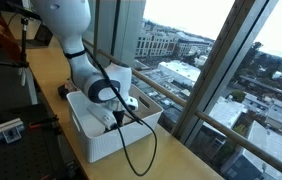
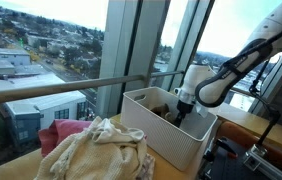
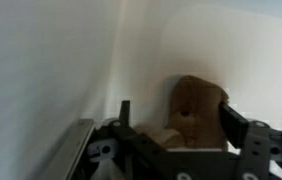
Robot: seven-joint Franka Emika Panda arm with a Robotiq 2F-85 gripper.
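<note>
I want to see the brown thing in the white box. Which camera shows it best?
The wrist view: the brown thing sits close up, just ahead of the open gripper. In the first exterior view the walls of the white box and the arm hide nearly all of it; the second shows a good part of it.

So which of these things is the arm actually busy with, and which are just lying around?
In hand: the gripper, reaching into the white bin; the brown object inside, seen in the wrist view.
Lying about: the beige towel and the pink cloth, heaped beside the bin.
</note>
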